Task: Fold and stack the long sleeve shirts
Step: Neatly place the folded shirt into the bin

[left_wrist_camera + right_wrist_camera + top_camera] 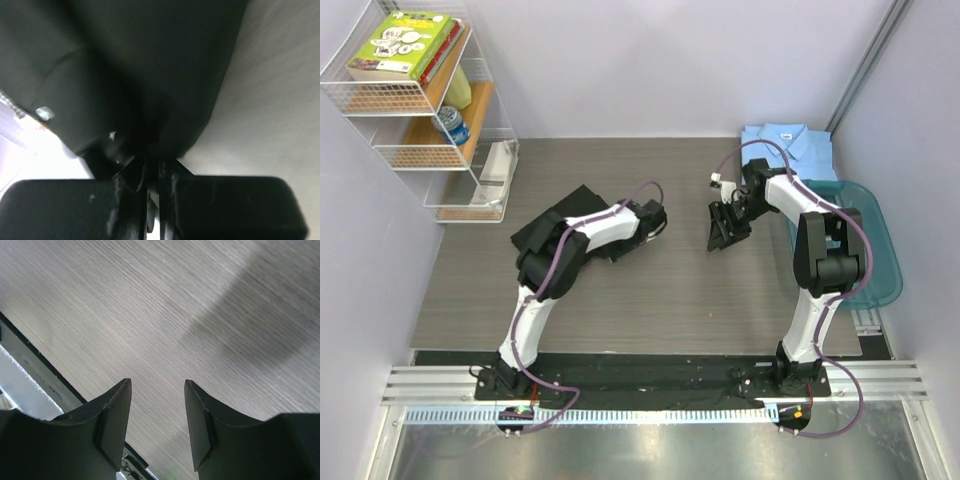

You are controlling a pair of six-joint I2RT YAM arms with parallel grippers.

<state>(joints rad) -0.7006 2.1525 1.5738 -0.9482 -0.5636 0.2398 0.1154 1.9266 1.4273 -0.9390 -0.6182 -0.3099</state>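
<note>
The black shirt [560, 215] lies folded on the table at centre left, partly under my left arm. My left gripper [655, 220] is at its right edge. In the left wrist view the jaws [154, 162] are pressed together on a fold of the black shirt [150, 65], and a pale button [44, 113] shows at the left. The light blue shirt [785, 143] lies folded at the back right corner. My right gripper [728, 225] hangs over bare table at centre right, left of that shirt. It is open and empty [157, 407].
A teal plastic tub [875, 250] stands at the right edge, beside my right arm. A wire shelf [430, 110] with books and small items stands at the back left. Grey walls close in the table at the back and sides.
</note>
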